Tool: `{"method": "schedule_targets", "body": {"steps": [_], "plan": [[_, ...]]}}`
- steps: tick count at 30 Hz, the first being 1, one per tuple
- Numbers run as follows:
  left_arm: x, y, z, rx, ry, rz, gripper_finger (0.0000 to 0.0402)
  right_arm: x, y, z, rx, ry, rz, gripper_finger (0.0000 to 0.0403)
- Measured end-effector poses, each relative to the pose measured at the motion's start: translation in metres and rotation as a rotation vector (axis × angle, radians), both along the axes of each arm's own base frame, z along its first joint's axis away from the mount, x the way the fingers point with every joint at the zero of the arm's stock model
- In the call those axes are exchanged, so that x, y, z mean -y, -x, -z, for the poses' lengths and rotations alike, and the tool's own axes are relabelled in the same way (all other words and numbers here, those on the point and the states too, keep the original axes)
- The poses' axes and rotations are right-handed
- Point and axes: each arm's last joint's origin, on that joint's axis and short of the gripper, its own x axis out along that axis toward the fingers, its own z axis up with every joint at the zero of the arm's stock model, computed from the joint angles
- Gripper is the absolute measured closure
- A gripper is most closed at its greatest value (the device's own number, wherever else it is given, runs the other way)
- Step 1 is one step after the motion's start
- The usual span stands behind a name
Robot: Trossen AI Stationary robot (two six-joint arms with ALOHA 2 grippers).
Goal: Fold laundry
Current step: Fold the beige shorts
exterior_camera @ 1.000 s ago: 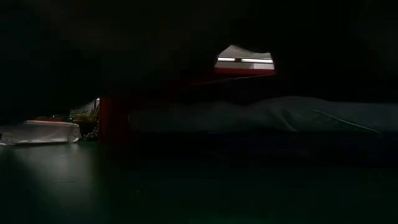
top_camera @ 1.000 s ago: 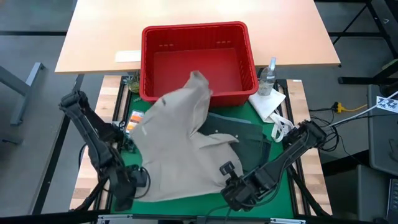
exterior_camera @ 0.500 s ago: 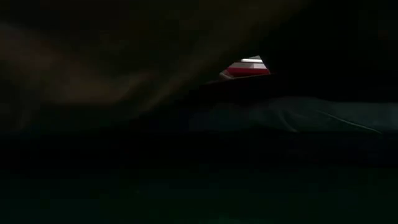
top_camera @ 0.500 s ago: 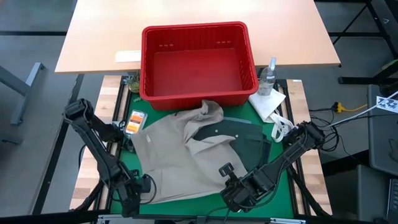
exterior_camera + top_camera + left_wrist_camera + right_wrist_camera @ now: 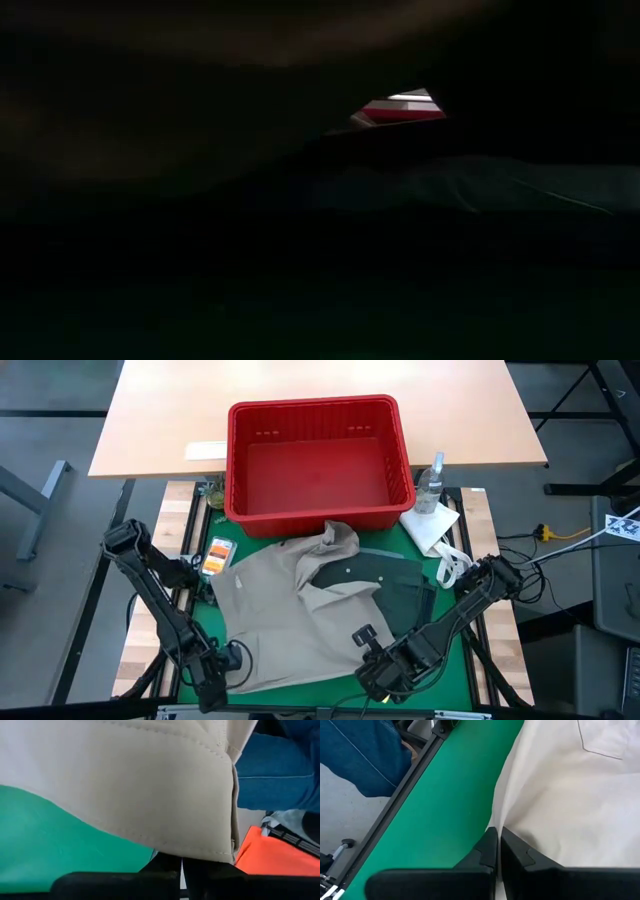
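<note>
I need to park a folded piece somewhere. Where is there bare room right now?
The red plastic basket looks empty inside, and the light wooden tabletop beside and behind it is bare. The green mat is crowded: the beige khaki garment and dark olive green piece cover most of it.

The low view is almost wholly dark (blocked), showing only a sliver of red basket (image 5: 400, 112).

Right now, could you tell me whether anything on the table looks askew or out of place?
The beige khaki piece lies crumpled and skewed across the dark olive green piece, one bunched corner reaching the red basket.
</note>
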Motion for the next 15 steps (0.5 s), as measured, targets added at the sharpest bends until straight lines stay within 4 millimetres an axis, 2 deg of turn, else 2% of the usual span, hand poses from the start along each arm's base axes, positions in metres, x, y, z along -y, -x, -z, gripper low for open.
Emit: {"method": "schedule_targets", "body": {"steps": [5,11,15], "plan": [[0.0002,0.0002,0.0,-0.016,0.006,-0.023,0.0368,-0.0003,0.0005,0.0,-0.013,-0.014,-0.007,0.038],[0.0001,0.0001,0.0,-0.013,0.005,-0.024,0.0318,-0.0005,0.0008,-0.0003,-0.013,-0.016,-0.007,0.0323],[0.0001,-0.0001,0.0,-0.01,0.004,-0.025,0.0306,-0.0005,0.0007,-0.0003,-0.012,-0.015,-0.007,0.029]]}}
